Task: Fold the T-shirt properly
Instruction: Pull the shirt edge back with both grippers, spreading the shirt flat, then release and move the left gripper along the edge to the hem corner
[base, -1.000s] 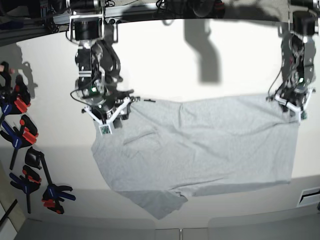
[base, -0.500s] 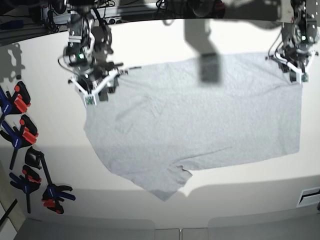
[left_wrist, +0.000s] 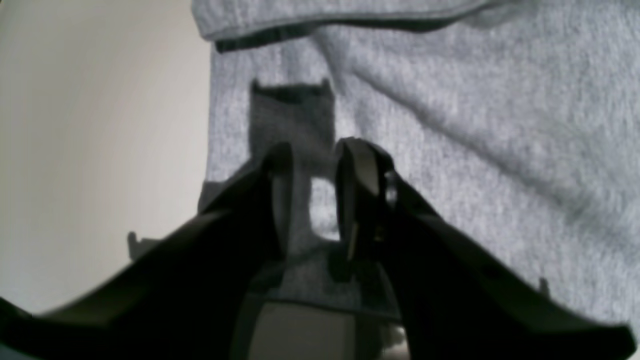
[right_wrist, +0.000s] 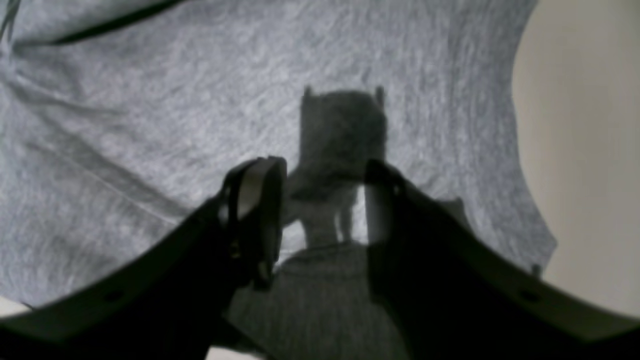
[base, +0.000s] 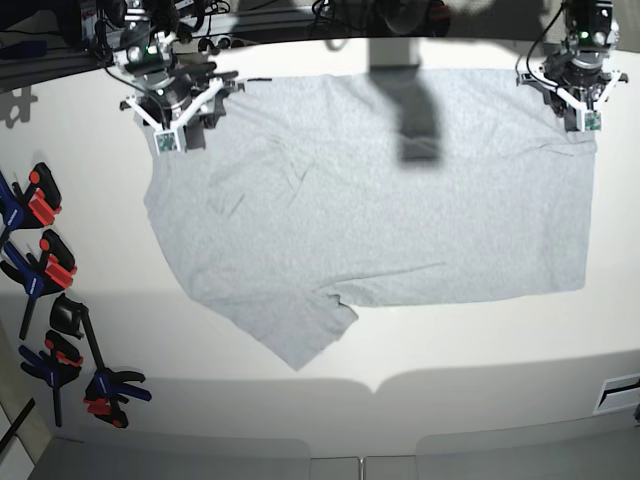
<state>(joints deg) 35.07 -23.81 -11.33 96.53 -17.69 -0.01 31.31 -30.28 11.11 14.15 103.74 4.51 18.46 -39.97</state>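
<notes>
the table (base: 480, 370) is a pale cream, matte surface. the t-shirt (base: 380, 200) lies spread on its far half, plain grey side up, a few creases near the left end, one sleeve (base: 300, 335) pointing toward the near edge. a row of black clamps (base: 50, 300) with red and blue handles lies along the left edge, well apart from the shirt.

A robotics lab or workshop: a plain white desk (base: 480, 360), spring clamps (base: 45, 270) along its edge, cabling and framing behind.
</notes>
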